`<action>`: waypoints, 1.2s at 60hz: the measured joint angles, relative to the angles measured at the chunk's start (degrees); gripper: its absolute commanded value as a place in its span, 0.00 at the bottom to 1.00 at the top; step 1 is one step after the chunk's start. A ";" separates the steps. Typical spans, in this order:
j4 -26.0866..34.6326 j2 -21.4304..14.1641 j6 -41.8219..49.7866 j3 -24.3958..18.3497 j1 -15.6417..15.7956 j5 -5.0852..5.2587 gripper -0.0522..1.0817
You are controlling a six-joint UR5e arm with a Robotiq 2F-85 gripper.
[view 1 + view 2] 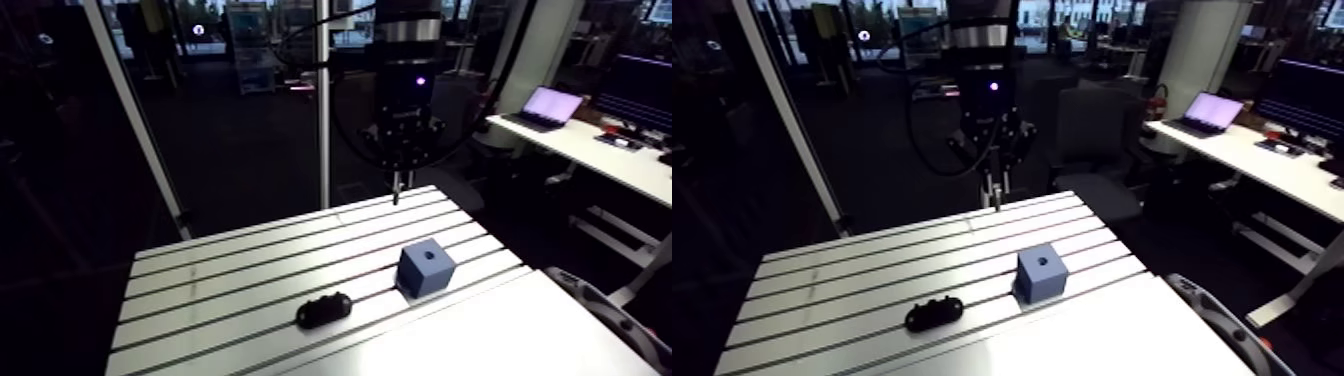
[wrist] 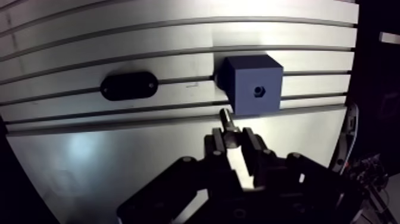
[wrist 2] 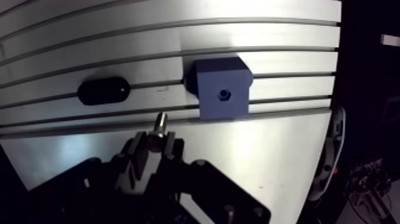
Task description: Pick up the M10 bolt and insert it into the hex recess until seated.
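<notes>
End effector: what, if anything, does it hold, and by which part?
The bolt, pinched at one end in the end effector; the rest sticks out ahead.

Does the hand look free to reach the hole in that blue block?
Probably yes: the hand, shut on the bolt, hangs above the table; nothing stands between it and the hole in the blue block.

The arm view looks down from afar across the desk [image 1: 220, 270], end effector [image 1: 399, 178] at upper middle; the wrist view, nearer, faces down; both share the blue block [image 1: 427, 270].
</notes>
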 measured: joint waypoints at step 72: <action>-1.76 1.64 -9.31 1.37 -5.69 -0.61 0.99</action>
